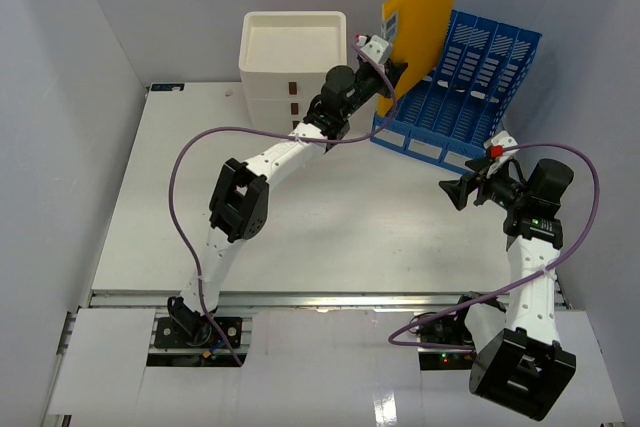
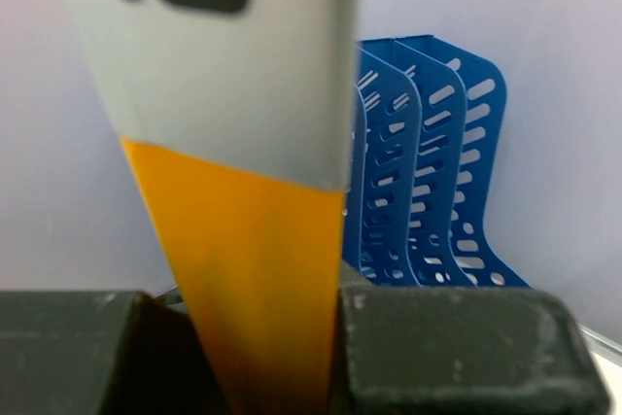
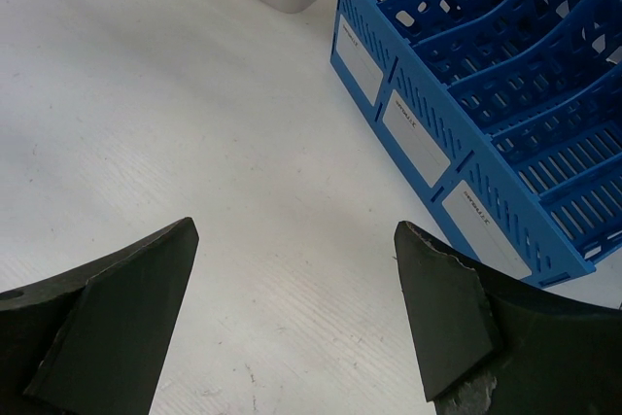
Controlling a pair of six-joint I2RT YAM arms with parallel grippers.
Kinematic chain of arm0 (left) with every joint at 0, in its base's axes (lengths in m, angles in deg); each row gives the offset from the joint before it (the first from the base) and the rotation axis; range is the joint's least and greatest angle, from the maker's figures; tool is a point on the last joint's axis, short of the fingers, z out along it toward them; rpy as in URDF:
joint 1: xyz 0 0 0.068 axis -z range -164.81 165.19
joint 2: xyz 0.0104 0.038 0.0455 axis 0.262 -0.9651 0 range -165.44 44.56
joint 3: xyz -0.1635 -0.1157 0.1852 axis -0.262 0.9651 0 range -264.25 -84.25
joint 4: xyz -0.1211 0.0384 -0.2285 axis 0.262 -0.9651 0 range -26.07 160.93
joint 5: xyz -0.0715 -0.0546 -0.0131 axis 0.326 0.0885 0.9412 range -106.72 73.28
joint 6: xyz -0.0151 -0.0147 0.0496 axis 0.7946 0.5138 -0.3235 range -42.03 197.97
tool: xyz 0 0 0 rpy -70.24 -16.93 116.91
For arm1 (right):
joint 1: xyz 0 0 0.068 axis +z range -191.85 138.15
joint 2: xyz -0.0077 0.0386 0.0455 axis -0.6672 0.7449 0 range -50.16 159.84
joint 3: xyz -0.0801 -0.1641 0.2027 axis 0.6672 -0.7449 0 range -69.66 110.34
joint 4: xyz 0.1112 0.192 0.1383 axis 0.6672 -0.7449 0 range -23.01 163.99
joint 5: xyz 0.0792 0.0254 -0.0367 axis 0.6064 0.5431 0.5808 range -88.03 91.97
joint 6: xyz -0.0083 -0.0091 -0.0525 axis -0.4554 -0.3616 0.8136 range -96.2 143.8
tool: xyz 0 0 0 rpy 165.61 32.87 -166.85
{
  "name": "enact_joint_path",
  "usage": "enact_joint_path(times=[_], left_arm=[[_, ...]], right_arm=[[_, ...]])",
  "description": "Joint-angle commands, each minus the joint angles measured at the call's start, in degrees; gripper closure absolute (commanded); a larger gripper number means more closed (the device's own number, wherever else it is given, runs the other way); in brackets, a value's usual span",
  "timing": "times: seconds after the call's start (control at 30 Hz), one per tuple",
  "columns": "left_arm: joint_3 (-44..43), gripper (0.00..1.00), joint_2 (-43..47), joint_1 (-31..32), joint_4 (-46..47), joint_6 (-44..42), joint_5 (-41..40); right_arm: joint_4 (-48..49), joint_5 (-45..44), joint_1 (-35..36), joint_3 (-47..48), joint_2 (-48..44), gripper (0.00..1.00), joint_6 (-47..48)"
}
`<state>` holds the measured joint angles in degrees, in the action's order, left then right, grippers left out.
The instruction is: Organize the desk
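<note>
Filing a yellow folder (image 1: 428, 17) into the blue file rack (image 1: 470, 77) is judged the step in hand. The folder is held upright over the rack's left end, clamped between the left fingers (image 2: 457, 357). Whether its lower edge is already inside a slot cannot be told. The right fingers (image 3: 107, 328) are spread wide and empty, just in front of the rack. The desk (image 1: 300, 237) lies beneath and before the rack. Next, the folder should be lined up between two dividers, lowered, then released.
</note>
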<state>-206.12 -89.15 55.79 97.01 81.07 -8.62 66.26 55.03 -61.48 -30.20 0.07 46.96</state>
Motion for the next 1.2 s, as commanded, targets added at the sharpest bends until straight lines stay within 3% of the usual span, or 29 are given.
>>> enact_joint_path(times=[0.0,0.5,1.17], left_arm=[[-5.4,1.00,-2.2,2.0,6.3,-2.9,-6.1],[-13.6,1.00,-12.9,4.6,16.8,-2.1,-12.7],[-15.3,1.00,-17.2,4.6,19.7,1.7,-13.8]], right_arm=[[2.0,1.6,-0.4,-0.2,-0.1,0.12,-1.1],[2.7,2.7,-0.5,-0.5,0.3,0.12,-2.2],[3.2,3.4,-0.5,-0.7,0.3,0.12,-2.7]])
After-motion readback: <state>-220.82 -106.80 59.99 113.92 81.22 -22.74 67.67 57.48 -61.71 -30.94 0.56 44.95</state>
